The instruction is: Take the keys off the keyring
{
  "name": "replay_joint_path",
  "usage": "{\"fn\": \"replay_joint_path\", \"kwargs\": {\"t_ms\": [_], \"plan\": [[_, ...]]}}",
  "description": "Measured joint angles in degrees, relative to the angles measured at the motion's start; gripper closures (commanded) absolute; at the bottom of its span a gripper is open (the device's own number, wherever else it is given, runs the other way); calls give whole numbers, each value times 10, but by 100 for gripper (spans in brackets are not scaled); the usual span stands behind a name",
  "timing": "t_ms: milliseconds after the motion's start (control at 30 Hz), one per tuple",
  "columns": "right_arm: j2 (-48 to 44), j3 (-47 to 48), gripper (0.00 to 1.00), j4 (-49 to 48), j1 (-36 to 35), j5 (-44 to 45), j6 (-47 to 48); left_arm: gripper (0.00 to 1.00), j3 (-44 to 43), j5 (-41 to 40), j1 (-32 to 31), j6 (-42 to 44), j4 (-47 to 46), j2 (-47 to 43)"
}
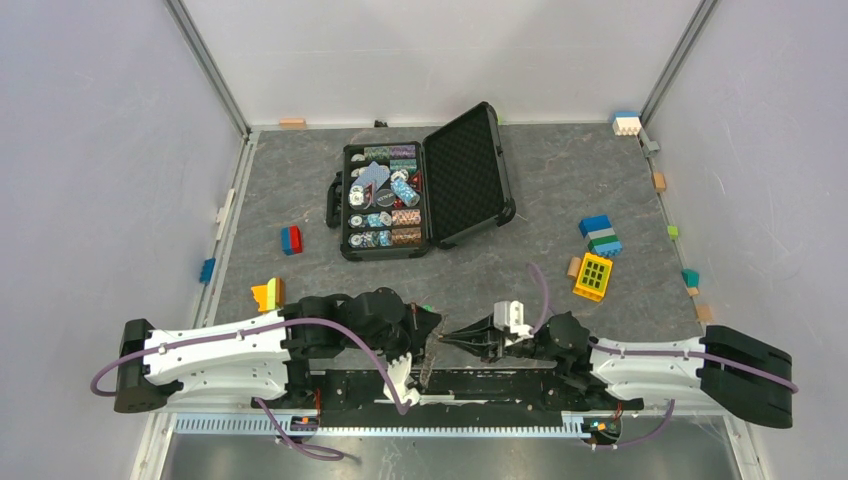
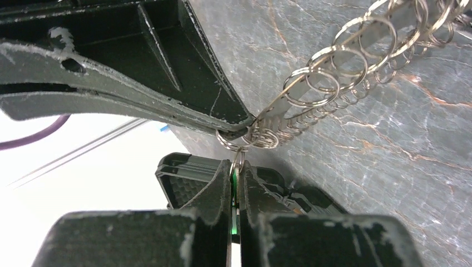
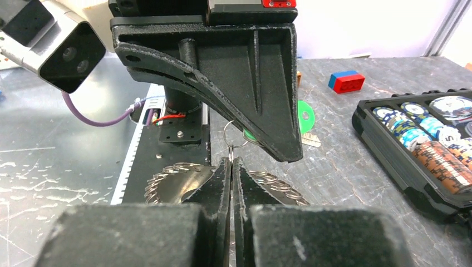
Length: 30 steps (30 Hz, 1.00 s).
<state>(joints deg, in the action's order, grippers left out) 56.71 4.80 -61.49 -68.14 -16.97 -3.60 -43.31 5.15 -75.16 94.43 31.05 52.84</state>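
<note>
Our left gripper (image 2: 236, 167) is closed on the green tag (image 3: 305, 115). Just beyond its tips begins the keyring (image 2: 356, 50), and its long side with the keys (image 3: 172, 181) runs between both arms. Our right gripper (image 3: 231, 162) is closed there too, on a ring of the keyring.

Lighting was bright, even and soft-shadowed. The left wrist view blew out white at eight o'clock; the left gripper's fingers (image 2: 214, 194) looked blurred.

top: high behind arms, far, faces table (image 1: 560, 180) | wrists: close, facing each other | shared: keyring (image 2: 278, 104)
</note>
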Motion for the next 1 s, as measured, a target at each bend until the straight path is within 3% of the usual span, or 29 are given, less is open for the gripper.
{"fn": "replay_joint_path", "kwargs": {"t_ms": [167, 333, 467, 1000], "plan": [[-38, -30, 100, -31, -1, 30, -9, 98, 0, 1, -2, 0, -26, 0], [-40, -35, 75, -44, -1, 46, -13, 98, 0, 1, -2, 0, -32, 0], [-28, -35, 63, -49, -1, 50, -12, 98, 0, -1, -2, 0, -6, 0], [40, -2, 57, -49, -1, 14, -9, 98, 1, -1, -2, 0, 6, 0]]}}
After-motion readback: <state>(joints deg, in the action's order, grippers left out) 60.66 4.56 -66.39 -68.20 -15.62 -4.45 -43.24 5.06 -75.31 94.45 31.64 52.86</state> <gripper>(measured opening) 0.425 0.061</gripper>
